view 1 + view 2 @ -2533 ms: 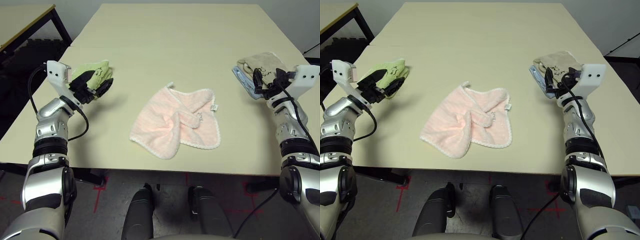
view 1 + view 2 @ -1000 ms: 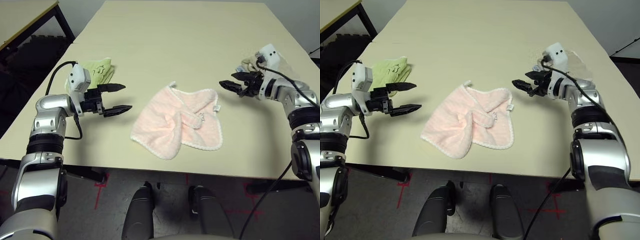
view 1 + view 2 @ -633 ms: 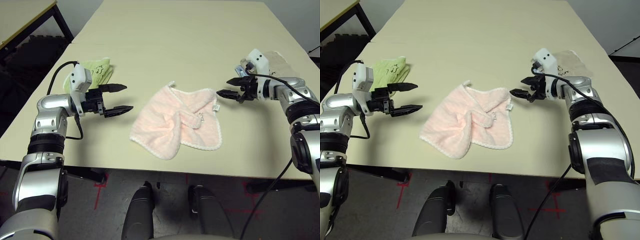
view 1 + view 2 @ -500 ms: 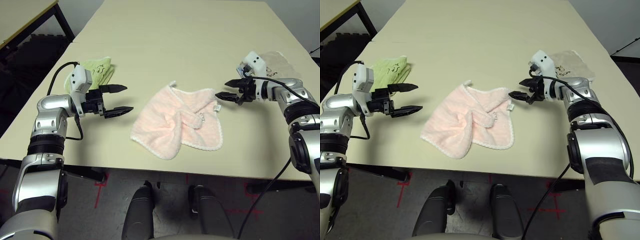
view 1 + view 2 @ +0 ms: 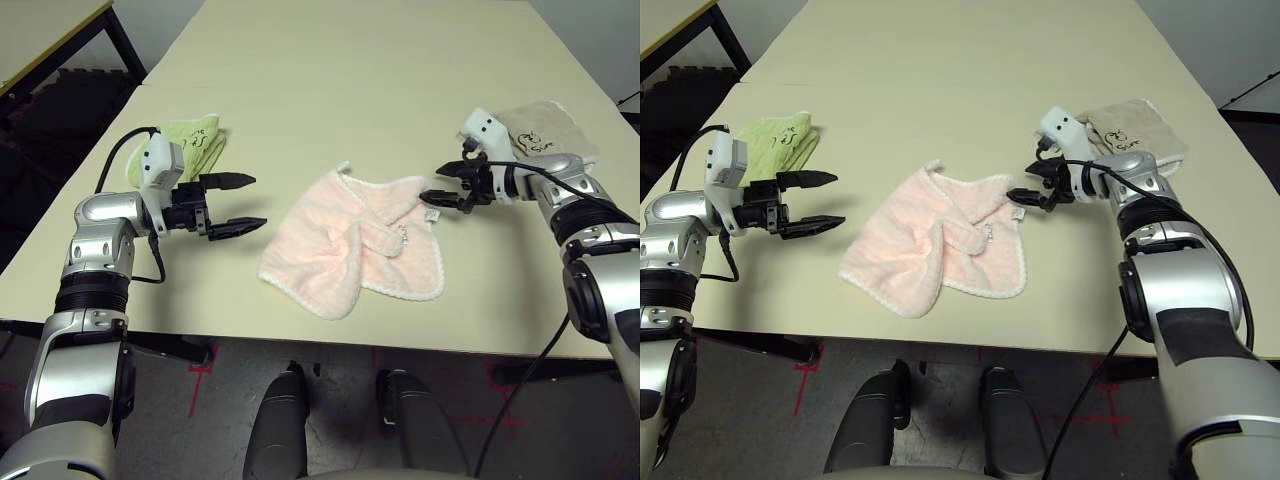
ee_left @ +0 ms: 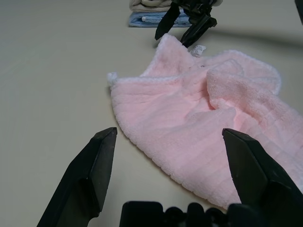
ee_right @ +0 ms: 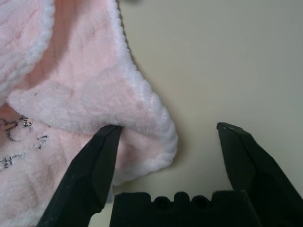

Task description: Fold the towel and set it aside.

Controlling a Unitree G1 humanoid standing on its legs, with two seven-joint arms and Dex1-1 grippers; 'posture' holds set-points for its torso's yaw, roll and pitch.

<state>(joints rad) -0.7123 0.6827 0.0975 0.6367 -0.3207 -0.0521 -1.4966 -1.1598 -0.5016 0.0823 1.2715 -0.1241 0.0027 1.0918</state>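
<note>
The pale bench (image 5: 350,60) carries the pink towel (image 5: 355,245), crumpled at its middle. My right gripper (image 5: 1025,196) has its fingers wide around the tagged corner — I judge the first grasp is not yet in hand; next I close there. My left gripper (image 5: 240,203) hovers well apart, fingers wide.

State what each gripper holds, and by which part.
Nothing is held. The left gripper is open, apart from the towel; the right gripper is open at its tagged corner.
</note>
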